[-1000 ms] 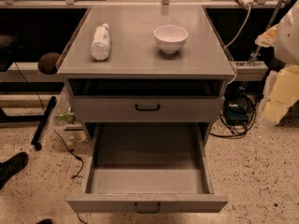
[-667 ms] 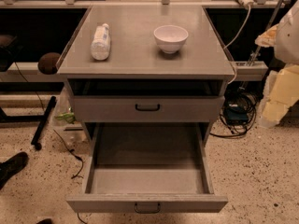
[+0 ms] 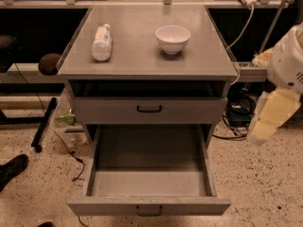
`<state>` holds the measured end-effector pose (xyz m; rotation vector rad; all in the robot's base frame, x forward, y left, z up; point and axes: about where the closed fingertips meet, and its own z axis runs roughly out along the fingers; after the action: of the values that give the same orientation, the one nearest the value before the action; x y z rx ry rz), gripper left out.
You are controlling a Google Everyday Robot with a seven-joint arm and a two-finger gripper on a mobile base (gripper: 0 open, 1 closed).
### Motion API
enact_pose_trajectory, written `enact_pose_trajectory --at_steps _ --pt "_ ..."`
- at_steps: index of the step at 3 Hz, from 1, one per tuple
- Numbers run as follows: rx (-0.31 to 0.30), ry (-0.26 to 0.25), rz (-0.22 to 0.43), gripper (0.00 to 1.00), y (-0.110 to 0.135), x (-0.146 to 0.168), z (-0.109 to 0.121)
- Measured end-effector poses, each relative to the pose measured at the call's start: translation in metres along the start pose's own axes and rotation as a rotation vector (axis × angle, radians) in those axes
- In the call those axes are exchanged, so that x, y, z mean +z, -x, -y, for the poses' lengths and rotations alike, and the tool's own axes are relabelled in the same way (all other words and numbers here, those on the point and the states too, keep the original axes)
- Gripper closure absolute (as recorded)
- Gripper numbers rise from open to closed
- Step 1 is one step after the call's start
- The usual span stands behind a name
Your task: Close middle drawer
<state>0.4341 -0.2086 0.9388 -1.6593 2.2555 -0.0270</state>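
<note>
Grey cabinet seen from above and in front, standing on a speckled floor. Task item, the middle drawer: flat grey front with a small black bar handle, sitting just under the near edge of the tabletop, with a dark gap above the front. Its front lies close to the cabinet face (how far out it stands cannot be told). Below it the bottom drawer is pulled far out toward the near side, its tray floor in full view and its own handle on the near front. On the tabletop a white bottle lies on its side at the left and a white bowl stands upright right of centre, the two well apart. The end effector, pale yellow and blurred, hangs below the white arm at the right edge of the scene, well apart from the cabinet and touching neither drawer. It is open. Dark cables lie on the floor between the cabinet and the arm. A dark shoe shows at the near left.
</note>
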Motion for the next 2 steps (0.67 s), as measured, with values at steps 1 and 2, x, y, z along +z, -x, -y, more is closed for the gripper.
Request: enact_pose_trajectory --at_steps 1,2 --pt "0.096 0.004 0.03 0.0 -0.006 0.049 -0.024" --pt "0.219 0.018 0.041 0.0 -0.018 0.113 -0.052"
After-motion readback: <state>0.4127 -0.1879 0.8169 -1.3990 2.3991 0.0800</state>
